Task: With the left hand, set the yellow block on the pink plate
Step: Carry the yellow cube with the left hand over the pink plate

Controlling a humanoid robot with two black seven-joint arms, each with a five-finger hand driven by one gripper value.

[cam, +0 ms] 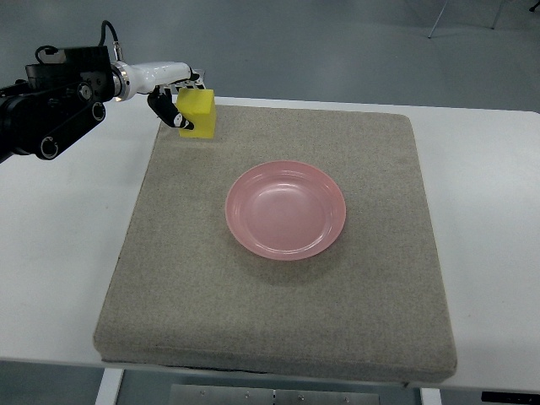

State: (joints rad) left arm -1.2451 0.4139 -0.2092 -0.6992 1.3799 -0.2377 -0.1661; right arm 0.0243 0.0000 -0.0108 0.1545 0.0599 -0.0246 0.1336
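Robot's left hand (175, 99) pinching a yellow block (197, 114).
The block sits at the grey mat's (278, 312) far-left corner, at ten o'clock from the pink plate (285, 209) (which lies mid-mat, well apart).

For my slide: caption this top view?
Left robot hand grips yellow block at mat corner; pink plate empty.

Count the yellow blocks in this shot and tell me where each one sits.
1. The only yellow block is at the far left corner of the grey mat, in the left hand, away from the pink plate. Nothing suggests hidden ones.
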